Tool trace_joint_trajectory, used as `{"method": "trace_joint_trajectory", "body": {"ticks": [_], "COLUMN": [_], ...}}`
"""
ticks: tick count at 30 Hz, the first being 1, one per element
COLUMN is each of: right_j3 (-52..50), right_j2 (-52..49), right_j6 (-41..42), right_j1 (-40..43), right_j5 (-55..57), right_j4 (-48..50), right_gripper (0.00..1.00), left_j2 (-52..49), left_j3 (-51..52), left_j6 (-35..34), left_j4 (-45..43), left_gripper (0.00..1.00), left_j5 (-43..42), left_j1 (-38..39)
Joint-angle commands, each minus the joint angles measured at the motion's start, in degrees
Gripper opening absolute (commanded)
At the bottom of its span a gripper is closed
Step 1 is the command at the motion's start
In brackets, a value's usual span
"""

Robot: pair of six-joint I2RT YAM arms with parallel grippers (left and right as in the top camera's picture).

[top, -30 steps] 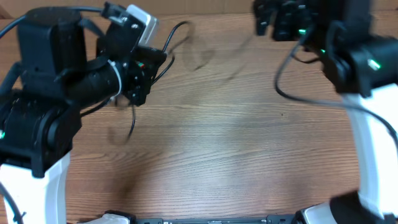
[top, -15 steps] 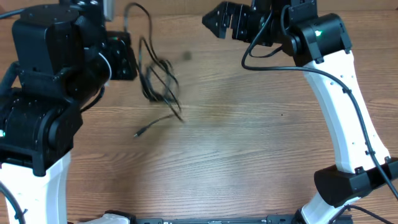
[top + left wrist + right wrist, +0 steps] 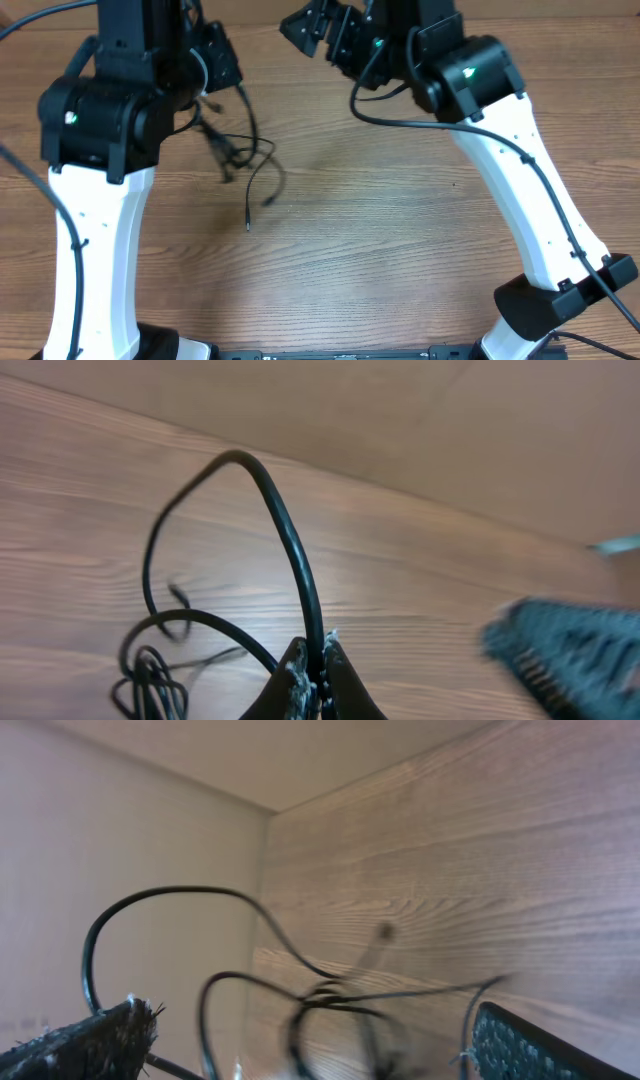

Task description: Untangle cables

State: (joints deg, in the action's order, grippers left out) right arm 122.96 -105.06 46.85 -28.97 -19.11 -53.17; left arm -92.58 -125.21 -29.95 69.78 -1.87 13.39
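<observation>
Cables (image 3: 232, 150), thin and black, hang in a loose tangle below the left gripper (image 3: 215, 68) over the far left part of the wooden table (image 3: 400, 230). In the overhead view the knotted part sits just beneath the left arm's wrist, and two free ends trail toward the near side. One ends in a small plug (image 3: 248, 226) and the other in a shorter tip (image 3: 268, 202) just beside it. Whether the tangle rests on the wood or hangs just above it cannot be told.

The left wrist view shows the left gripper (image 3: 312, 652) with its fingers pressed together, clamped on one strand of the cables (image 3: 272, 495). That strand rises from the jaws in a tall arch and curves down to a free end above the bunched loops (image 3: 150, 670) at lower left.

The right gripper (image 3: 318, 30) is at the far edge of the table, to the right of the left gripper and apart from the cords, and its jaws are spread wide and empty. From its wrist camera, the right gripper's (image 3: 310, 1020) two fingers (image 3: 95, 1042) frame the blurred cable loops (image 3: 330, 995), which lie beyond them without contact. A beige wall (image 3: 120, 840) stands behind the table.
</observation>
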Motion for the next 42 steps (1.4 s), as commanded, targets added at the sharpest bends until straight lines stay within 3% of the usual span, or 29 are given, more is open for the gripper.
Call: {"method": "trace_joint_trajectory", "body": {"ticks": [1, 6, 11, 20, 22, 26, 30, 34, 42], "right_j3": [0.81, 0.81, 0.81, 0.81, 0.83, 0.83, 0.83, 0.83, 0.81], "right_j2": [1.53, 1.53, 1.53, 1.53, 1.53, 1.55, 1.97, 2.19, 2.12], "right_j6": [6.1, 5.81, 5.42, 3.58, -0.35, -20.59, -37.22, -49.18, -53.42], "right_j1": [-1.33, -1.75, -1.16, -1.16, -1.18, -1.18, -0.79, 0.46, -0.46], "right_j5": [6.93, 7.32, 7.06, 5.99, 4.7, -6.71, -7.48, -7.39, -7.37], "right_j4": [1.03, 1.64, 1.73, 4.31, 5.75, 12.11, 10.54, 6.93, 3.34], "right_gripper": [1.0, 1.0, 1.0, 1.0, 0.99, 0.93, 0.92, 0.91, 0.86], "left_j2": [0.33, 0.37, 0.39, 0.44, 0.44, 0.44, 0.44, 0.44, 0.5], "left_j3": [-0.57, -0.59, -0.59, -0.59, -0.59, -0.59, -0.59, -0.59, -0.61], "left_j6": [-5.75, -13.66, -15.39, -23.91, -23.93, -23.06, -17.14, -16.31, -16.37], "left_j4": [-2.64, -4.07, -4.94, -16.59, -19.21, -21.66, -21.49, -22.29, -26.56], "left_gripper": [0.04, 0.04, 0.04, 0.04, 0.04, 0.04, 0.04, 0.04, 0.04], "left_j5": [-7.63, -8.72, -8.66, -15.56, -15.54, -12.68, -6.43, -3.61, -6.05], "left_j1": [-0.2, -0.2, -0.52, -1.03, -1.22, -1.62, -1.92, -2.71, -4.48]}}
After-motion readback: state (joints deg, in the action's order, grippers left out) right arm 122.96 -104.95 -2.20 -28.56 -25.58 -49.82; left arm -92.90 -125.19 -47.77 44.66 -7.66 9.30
